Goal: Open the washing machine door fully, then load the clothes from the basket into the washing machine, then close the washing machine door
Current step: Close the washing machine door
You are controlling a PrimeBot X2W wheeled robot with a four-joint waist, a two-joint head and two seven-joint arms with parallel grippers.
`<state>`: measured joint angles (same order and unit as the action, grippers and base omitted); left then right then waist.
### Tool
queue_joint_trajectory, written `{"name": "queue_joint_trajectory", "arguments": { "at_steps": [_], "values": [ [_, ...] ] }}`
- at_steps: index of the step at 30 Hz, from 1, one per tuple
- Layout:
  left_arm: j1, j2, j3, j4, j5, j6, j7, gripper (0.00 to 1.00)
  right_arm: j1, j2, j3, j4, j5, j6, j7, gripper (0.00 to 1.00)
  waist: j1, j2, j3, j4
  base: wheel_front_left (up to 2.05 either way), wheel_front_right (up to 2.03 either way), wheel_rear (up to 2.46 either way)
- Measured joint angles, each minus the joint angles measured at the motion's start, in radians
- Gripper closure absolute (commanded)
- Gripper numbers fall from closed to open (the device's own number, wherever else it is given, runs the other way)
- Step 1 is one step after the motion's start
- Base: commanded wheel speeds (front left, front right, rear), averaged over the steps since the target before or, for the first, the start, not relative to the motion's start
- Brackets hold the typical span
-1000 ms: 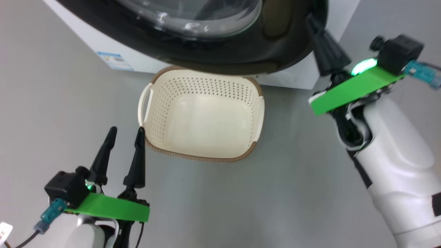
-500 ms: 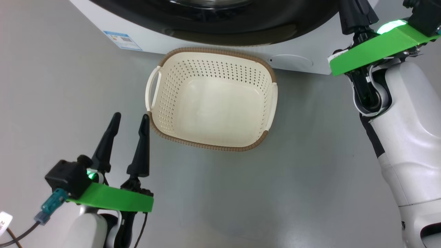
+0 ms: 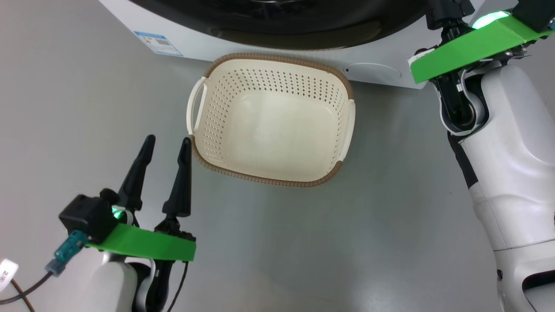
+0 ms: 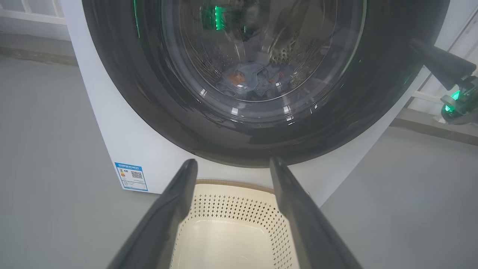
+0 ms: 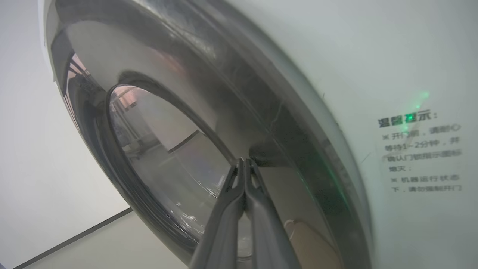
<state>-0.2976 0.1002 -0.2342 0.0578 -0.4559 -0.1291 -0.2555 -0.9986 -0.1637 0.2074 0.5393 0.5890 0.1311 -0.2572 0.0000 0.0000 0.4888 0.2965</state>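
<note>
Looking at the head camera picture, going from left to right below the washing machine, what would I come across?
left hand → basket → right arm

Your head camera looks down into the basket (image 3: 269, 82), shared by the left wrist. Both wrist cameras face the washing machine door (image 4: 257, 67), the right nearest.

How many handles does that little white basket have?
2. One handle sits on the left side of the basket, the other on its right side, in the head view.
</note>
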Motion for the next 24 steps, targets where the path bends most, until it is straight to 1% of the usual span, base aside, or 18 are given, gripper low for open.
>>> {"name": "queue_joint_trajectory", "arguments": {
  "at_steps": [6, 9, 10, 11, 12, 13, 14, 15, 18, 20, 23, 24],
  "values": [
    [-0.009, -0.002, 0.002, 0.028, 0.000, 0.000, 0.000, 0.00, 0.006, -0.019, 0.041, -0.003, -0.001, -0.002, 0.000, 1.00, 0.0000, 0.0000, -0.026, -0.003, 0.00, 0.00, 0.00],
    [-0.008, 0.000, 0.007, 0.052, 0.000, 0.000, 0.000, 0.00, 0.049, -0.027, 0.064, -0.011, 0.003, -0.002, 0.000, 1.00, 0.0000, 0.0000, -0.049, -0.009, 0.00, 0.00, 0.00],
    [-0.006, 0.001, 0.011, 0.059, 0.000, 0.000, 0.000, 0.00, 0.069, -0.027, 0.070, -0.013, 0.005, -0.002, 0.000, 0.89, 0.0000, 0.0000, -0.058, -0.011, 0.00, 0.00, 0.00],
    [-0.004, 0.003, 0.014, 0.067, -0.001, 0.000, 0.000, 0.00, 0.090, -0.028, 0.077, -0.015, 0.005, -0.002, 0.000, 0.71, 0.0000, 0.0000, -0.067, -0.015, 0.00, 0.00, 0.00],
    [-0.001, 0.007, 0.014, 0.074, -0.007, 0.000, 0.000, 0.00, 0.109, -0.028, 0.079, -0.016, 0.005, -0.002, 0.000, 0.58, 0.0000, 0.0000, -0.076, -0.018, 0.00, 0.00, 0.00],
    [0.005, 0.011, 0.014, 0.077, -0.011, 0.000, 0.000, 0.00, 0.127, -0.025, 0.079, -0.017, 0.005, -0.002, 0.000, 0.36, 0.0000, 0.0000, -0.085, -0.023, 0.00, 0.00, 0.00],
    [0.012, 0.015, 0.014, 0.083, -0.013, 0.000, 0.000, 0.00, 0.143, -0.025, 0.080, -0.019, 0.005, -0.002, 0.000, 0.02, 0.0000, 0.0000, -0.094, -0.027, 0.00, 0.00, 0.00],
    [0.016, 0.019, 0.014, 0.089, -0.016, 0.000, 0.000, 0.00, 0.158, -0.025, 0.082, -0.024, 0.005, -0.002, 0.000, 0.00, 0.0000, 0.0000, -0.104, -0.032, 0.00, 0.00, 0.00],
    [0.021, 0.028, 0.015, 0.097, -0.016, 0.000, 0.000, 0.00, 0.191, -0.026, 0.088, -0.030, 0.004, -0.002, 0.000, 0.00, 0.0000, 0.0000, -0.123, -0.041, 0.00, 0.00, 0.00],
    [0.042, 0.051, 0.016, 0.120, -0.016, 0.000, 0.000, 0.00, 0.264, -0.026, 0.095, -0.032, 0.000, -0.002, 0.000, 0.00, 0.0000, 0.0000, -0.165, -0.060, 0.00, 0.00, 0.00],
    [0.058, 0.058, 0.016, 0.133, -0.016, 0.000, 0.000, 0.00, 0.304, -0.028, 0.098, -0.033, -0.020, -0.002, 0.000, 0.00, 0.0000, 0.0000, -0.187, -0.071, 0.00, 0.00, 0.00],
    [0.076, 0.071, 0.011, 0.144, -0.021, 0.000, 0.000, 0.00, 0.342, -0.029, 0.104, -0.032, -0.034, -0.002, 0.000, 0.00, 0.0000, 0.0000, -0.208, -0.083, 0.00, 0.00, 0.00]
  ]
}}
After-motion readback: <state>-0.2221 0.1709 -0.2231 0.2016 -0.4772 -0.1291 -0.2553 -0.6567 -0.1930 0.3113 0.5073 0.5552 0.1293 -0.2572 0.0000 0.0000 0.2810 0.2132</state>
